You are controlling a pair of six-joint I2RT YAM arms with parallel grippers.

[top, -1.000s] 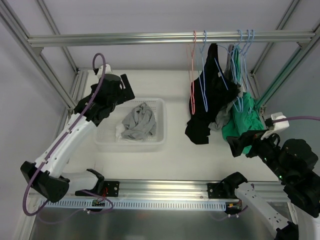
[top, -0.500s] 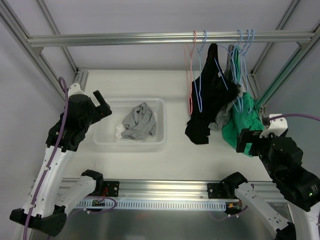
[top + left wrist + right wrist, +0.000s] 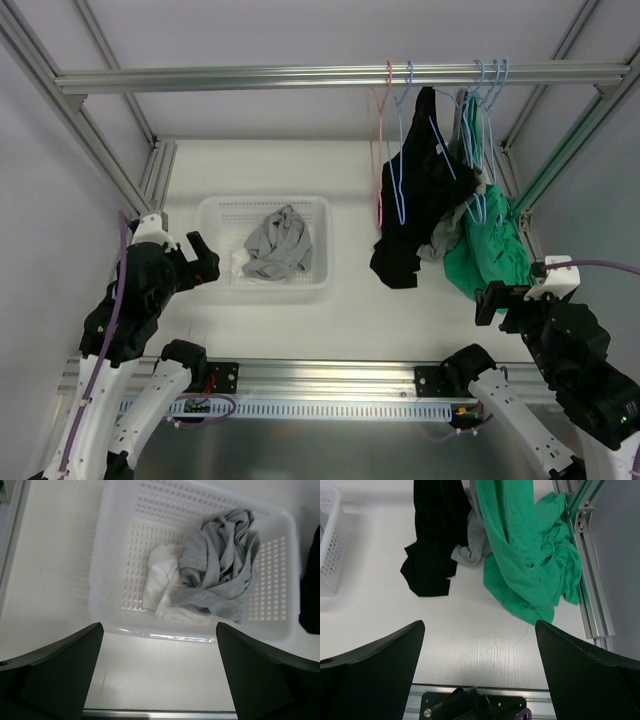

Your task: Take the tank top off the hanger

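Right wrist: right fingers (image 3: 375, 675) spread, empty; black tank top (image 3: 437, 530) ahead-left of them, on blue hanger (image 3: 399, 185), just beside green top (image 3: 530, 565); left fingers (image 3: 55, 675) spread, empty; risk: pinching green cloth too, or dragging blue hanger off rail (image 3: 300, 77).

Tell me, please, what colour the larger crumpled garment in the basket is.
The garment is grey; the left wrist view shows it best.
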